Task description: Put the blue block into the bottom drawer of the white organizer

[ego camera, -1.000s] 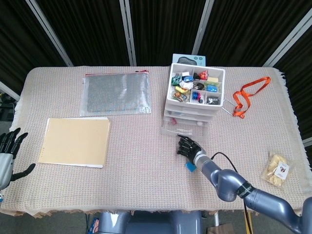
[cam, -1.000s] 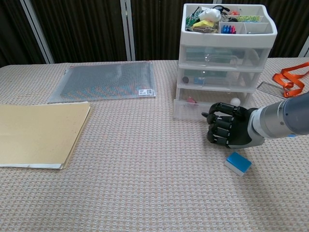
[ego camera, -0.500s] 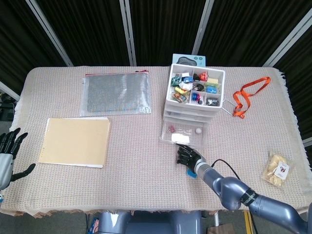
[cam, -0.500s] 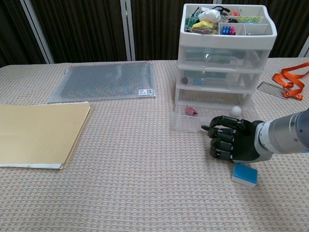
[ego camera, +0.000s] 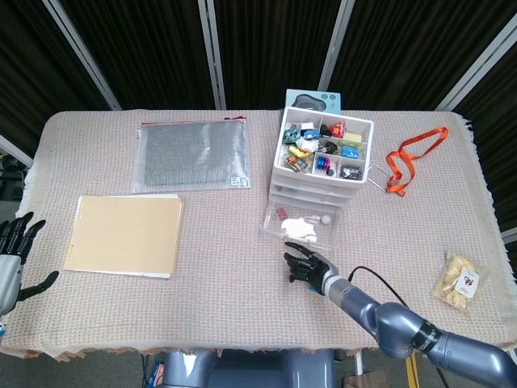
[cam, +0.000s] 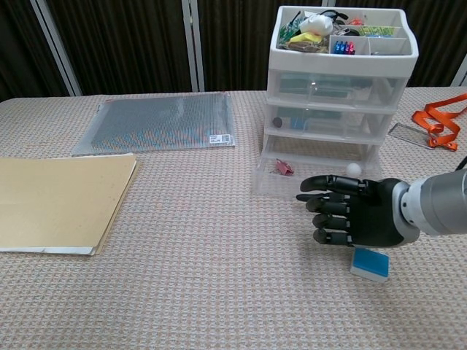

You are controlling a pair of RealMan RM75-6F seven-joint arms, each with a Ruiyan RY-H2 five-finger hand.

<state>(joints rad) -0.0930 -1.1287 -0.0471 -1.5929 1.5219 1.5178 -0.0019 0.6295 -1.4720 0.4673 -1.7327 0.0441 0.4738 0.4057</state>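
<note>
In the head view, the white organizer point(ego camera: 321, 166) stands near the middle of the table point(ego camera: 242, 259), its top tray full of small coloured items, and its bottom drawer point(ego camera: 300, 226) is pulled well out toward the robot, so the opening faces up and is ready to take something from above. Inside lie a small pink clip and a white ball, with what looks like white glare on the clear drawer. The right hand point(ego camera: 307, 269) hovers just in front of the drawer's front edge, fingers extended and slightly apart, gripping nothing. The blue block cannot be made out here; the hand and wrist seem to cover it. The left hand point(ego camera: 16, 250) sits at the far left table edge, well away from the work, fingers spread and empty, seemingly parked out of the way. A tan folder point(ego camera: 123, 235), a zip pouch point(ego camera: 192, 156), an orange lanyard point(ego camera: 412, 158) and a snack bag point(ego camera: 460, 280) lie apart from the action. In the chest view, the blue block point(cam: 370, 265) rests on the cloth just below the right hand point(cam: 350, 215), near its heel, apparently not touching it. The hand's fingers point(cam: 327, 207) point left, loosely separated, with the open bottom drawer point(cam: 310, 175) just behind them. Judging from this, the drawer is ready and grasping the block is the next step, which calls for the hand to turn down onto it.
</note>
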